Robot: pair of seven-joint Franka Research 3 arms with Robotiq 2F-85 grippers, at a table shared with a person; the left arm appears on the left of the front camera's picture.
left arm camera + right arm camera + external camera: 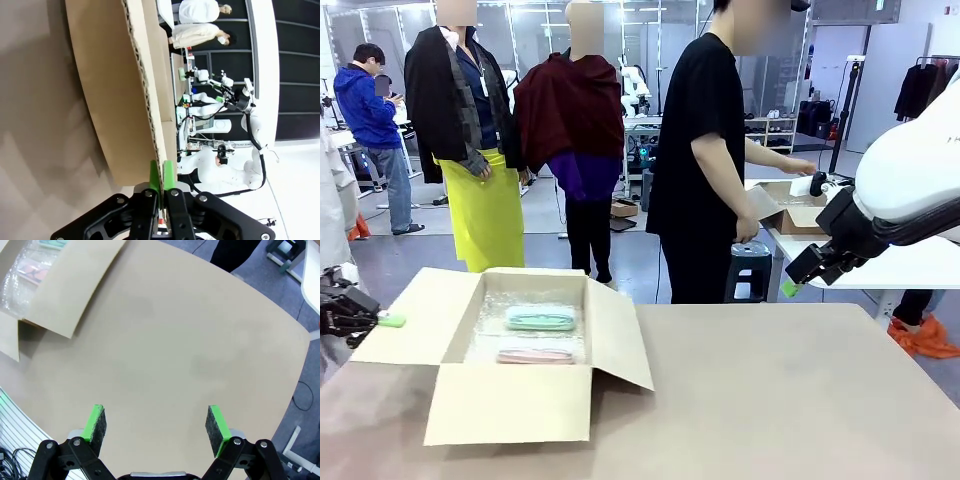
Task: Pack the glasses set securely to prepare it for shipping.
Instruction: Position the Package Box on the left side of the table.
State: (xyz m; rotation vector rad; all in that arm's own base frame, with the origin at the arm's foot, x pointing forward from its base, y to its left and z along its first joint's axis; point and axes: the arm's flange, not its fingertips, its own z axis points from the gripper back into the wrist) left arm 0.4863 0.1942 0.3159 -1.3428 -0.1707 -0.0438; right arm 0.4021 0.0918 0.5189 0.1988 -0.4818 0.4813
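Note:
The mint-green glasses case and the pale pink glasses case lie side by side on bubble wrap inside the open cardboard box. My left gripper is at the table's far left, at the outer edge of the box's left flap. In the left wrist view that gripper is shut, with the flap's corrugated edge running in between its green pads. My right gripper hangs open, high above the table's right side, far from the box. Its wrist view shows the pink case at top left.
The brown table spreads right of the box, whose right flap folds outward. A person in black stands beyond the far edge, handling another carton on a white table. The right gripper looks down on bare tabletop.

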